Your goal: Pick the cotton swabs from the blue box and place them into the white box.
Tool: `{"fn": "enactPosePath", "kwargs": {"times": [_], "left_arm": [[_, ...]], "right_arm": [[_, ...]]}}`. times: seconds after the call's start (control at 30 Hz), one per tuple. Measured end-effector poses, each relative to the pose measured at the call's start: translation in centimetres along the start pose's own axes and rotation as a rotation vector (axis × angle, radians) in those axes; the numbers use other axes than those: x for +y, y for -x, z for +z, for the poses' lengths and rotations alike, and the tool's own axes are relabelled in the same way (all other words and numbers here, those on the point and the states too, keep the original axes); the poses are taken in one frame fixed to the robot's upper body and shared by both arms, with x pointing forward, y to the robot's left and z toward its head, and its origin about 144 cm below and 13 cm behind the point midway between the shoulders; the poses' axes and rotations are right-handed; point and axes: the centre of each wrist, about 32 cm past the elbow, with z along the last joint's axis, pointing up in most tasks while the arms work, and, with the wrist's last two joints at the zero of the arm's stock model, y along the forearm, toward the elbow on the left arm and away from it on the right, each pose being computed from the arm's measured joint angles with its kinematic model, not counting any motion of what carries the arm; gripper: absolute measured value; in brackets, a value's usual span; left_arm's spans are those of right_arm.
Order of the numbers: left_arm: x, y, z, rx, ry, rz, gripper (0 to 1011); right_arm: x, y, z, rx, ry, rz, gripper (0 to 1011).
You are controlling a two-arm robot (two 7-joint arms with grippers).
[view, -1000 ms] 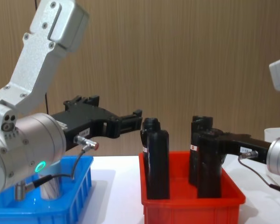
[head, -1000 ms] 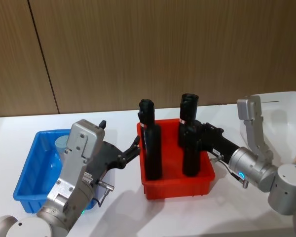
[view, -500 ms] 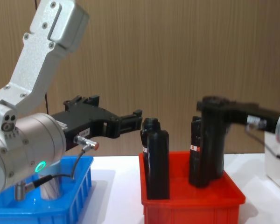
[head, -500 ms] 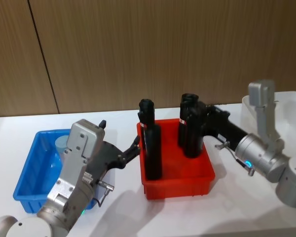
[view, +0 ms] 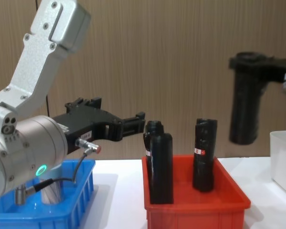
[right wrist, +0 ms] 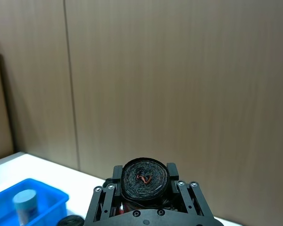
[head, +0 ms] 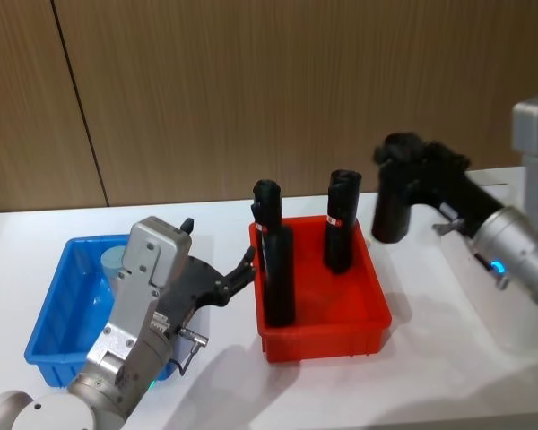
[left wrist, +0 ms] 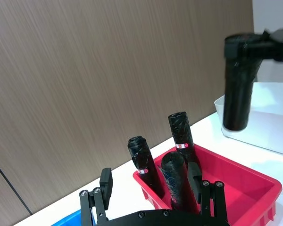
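Observation:
A cotton swab jar (head: pixel 115 262) with a pale blue lid stands in the far end of the blue box (head: pixel 56 309); it also appears in the right wrist view as the jar (right wrist: pixel 25 205). My left gripper (head: pixel 245 267) hangs open and empty between the blue box and the red bin. My right gripper (head: pixel 403 161) is shut on a black bottle (head: pixel 393 202), held upright in the air right of the red bin. The white box (view: pixel 283 157) sits at the far right, just beyond the bottle.
The red bin (head: pixel 327 339) stands mid-table with three upright black bottles, two on its left side (head: pixel 276 269) and one on its right side (head: pixel 341 224). A wood-panelled wall runs behind the white table.
My right gripper has lifted the black bottle up out of the red bin and carried it right, toward the white box. The left arm has not moved.

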Motion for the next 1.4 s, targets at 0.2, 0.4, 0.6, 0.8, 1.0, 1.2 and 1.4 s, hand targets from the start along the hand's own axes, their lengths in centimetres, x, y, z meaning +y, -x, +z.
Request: {"fn": "enactPosePath", "kwargs": {"times": [0.2, 0.4, 0.6, 0.8, 1.0, 1.2, 1.4], "left_arm": [[0.0, 0.0, 0.0, 0.000, 0.000, 0.000, 1004], [0.0, 0.0, 0.0, 0.000, 0.000, 0.000, 1004], [0.0, 0.0, 0.0, 0.000, 0.000, 0.000, 1004], [0.0, 0.0, 0.0, 0.000, 0.000, 0.000, 1004], [0.0, 0.0, 0.0, 0.000, 0.000, 0.000, 1004], [0.0, 0.0, 0.0, 0.000, 0.000, 0.000, 1004], [0.0, 0.0, 0.0, 0.000, 0.000, 0.000, 1004]], "right_arm": [[-1.3, -0.8, 1.6, -0.038, -0.014, -0.061, 547], [-3.2, -2.1, 2.9, -0.079, -0.016, -0.152, 547], [-4.6, -3.1, 3.5, -0.108, -0.003, -0.222, 547], [-5.8, -4.2, 3.5, -0.127, 0.029, -0.283, 547], [-6.6, -5.1, 3.0, -0.130, 0.060, -0.325, 547], [-7.2, -5.8, 2.6, -0.127, 0.079, -0.348, 664], [-7.5, -6.3, 2.3, -0.122, 0.089, -0.361, 818]]}}
